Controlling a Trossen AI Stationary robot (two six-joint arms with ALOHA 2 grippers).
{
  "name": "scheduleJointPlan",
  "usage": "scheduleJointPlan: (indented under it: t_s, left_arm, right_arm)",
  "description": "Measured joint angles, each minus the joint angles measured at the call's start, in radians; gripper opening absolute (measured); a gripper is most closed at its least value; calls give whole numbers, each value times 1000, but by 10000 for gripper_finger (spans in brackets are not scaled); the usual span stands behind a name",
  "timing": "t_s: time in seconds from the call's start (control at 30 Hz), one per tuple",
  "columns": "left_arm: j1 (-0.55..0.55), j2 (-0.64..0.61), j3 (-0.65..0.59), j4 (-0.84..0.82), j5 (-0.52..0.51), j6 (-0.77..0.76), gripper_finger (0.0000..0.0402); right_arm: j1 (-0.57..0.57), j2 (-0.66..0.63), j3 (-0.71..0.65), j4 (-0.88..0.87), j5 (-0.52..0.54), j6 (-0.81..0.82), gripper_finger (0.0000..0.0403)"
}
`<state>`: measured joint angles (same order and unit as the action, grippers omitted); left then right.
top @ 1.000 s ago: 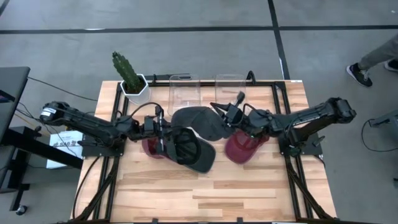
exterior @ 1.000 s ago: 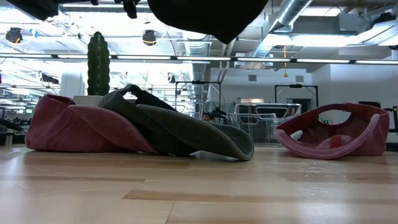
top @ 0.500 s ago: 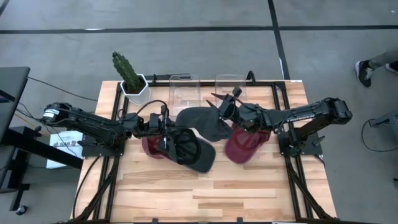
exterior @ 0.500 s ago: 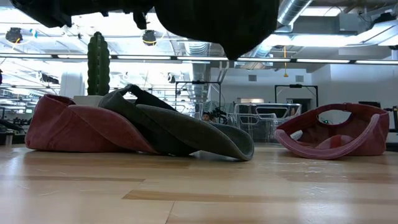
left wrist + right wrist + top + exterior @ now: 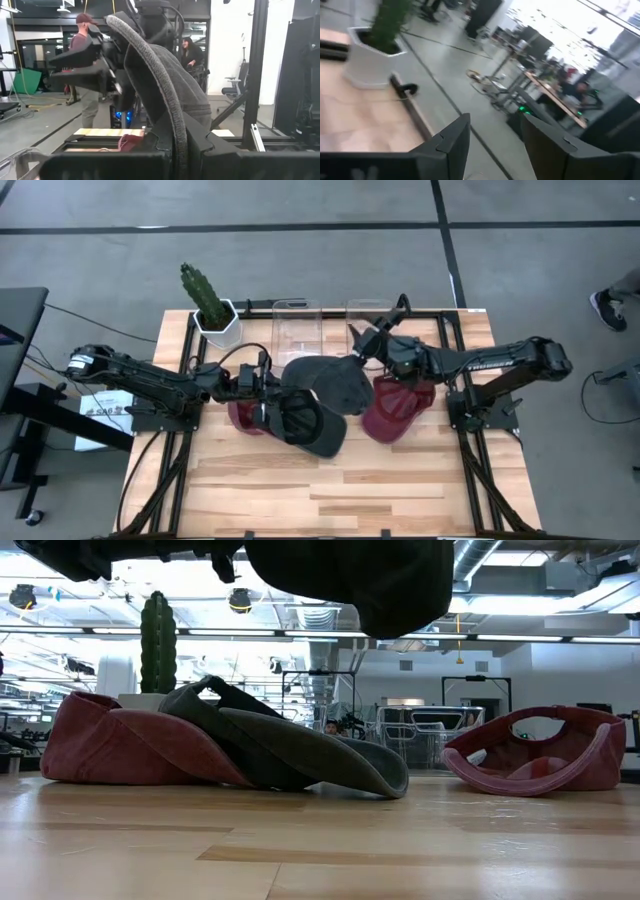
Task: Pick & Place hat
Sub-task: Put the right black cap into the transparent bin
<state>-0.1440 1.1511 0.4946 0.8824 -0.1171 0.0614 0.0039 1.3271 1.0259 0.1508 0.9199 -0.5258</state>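
A dark hat (image 5: 312, 420) is held clamped in the left gripper (image 5: 268, 395) above the surface (image 5: 350, 490), evidently so it can be carried clear of the hats below, while the right gripper (image 5: 368, 343) is held open and empty nearby.

Both arms are dark, almost black, and made of long thin links with round joints. The left arm (image 5: 140, 376) has a small silver cap near its base and thin black cables looping off it. The right arm (image 5: 500, 365) has small white letters along one link. The right gripper (image 5: 492, 142) has two flat, dark grey fingers (image 5: 451, 141) with slanted tips.
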Motion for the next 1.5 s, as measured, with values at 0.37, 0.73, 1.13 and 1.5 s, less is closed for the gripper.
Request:
scheduleJointPlan:
  t_s: [0.37,0.73,1.13,1.5]
  left_arm:
    - [2,0,0,-27,-7,-7,14]
    - [73,0,0,-36,-11,-7,14]
    - [139,0,0,-33,-10,-7,14]
    - [135,-1,0,-36,2,-14,14]
  right_arm:
    - [-106,-180,0,-238,74,206,160]
    - [-155,-420,0,-696,-218,629,152]
    - [-20,-495,-224,-598,-573,798,145]
    - [234,-552,-593,95,-575,649,142]
